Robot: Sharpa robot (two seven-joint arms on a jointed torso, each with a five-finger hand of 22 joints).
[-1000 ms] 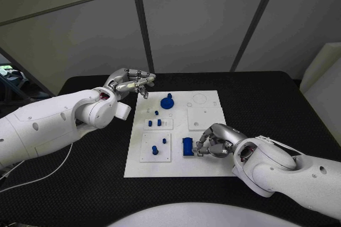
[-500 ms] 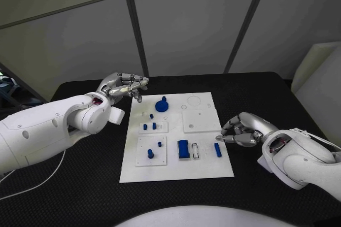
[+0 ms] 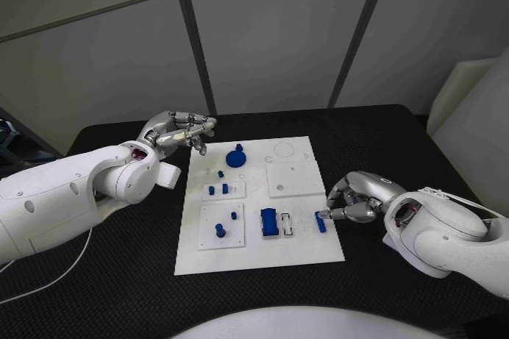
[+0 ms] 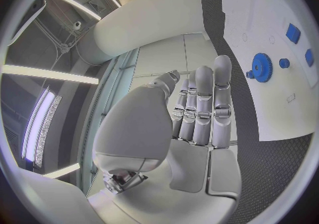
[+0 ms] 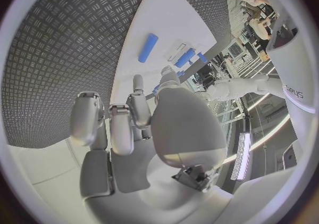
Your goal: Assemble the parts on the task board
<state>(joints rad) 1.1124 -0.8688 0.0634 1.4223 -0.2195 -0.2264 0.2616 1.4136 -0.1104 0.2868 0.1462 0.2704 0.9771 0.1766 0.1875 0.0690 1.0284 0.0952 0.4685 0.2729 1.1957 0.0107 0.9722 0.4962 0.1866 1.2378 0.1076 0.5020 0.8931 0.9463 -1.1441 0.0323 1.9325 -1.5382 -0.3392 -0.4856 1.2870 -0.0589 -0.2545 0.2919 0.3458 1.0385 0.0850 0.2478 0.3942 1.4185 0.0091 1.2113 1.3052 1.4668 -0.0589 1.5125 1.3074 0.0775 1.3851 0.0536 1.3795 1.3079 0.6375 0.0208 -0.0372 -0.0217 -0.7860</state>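
R hand (image 3: pixel 359 201) fingers curled, empty, beside blue peg (image 3: pixel 321 222); L hand (image 3: pixel 180 129) loosely curled, empty.

So the task board (image 3: pixel 302 254) sits mid-table (image 3: pixel 424 133), and everything's placed off that. The gear part (image 3: pixel 235 159) stands on its far left area, the block part (image 3: pixel 269 223) on its near middle, and a small bar part (image 3: pixel 321 222) lies near its right edge. The left hand (image 3: pixel 180 129) hovers just off the board's far left corner, the right hand (image 3: pixel 355 199) just off its right edge beside that bar.

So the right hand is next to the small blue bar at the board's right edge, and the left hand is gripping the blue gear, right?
Not quite. The head view shows the left hand holding nothing, off the task board's far left corner, apart from the blue gear. The right hand is indeed beside the small blue bar.
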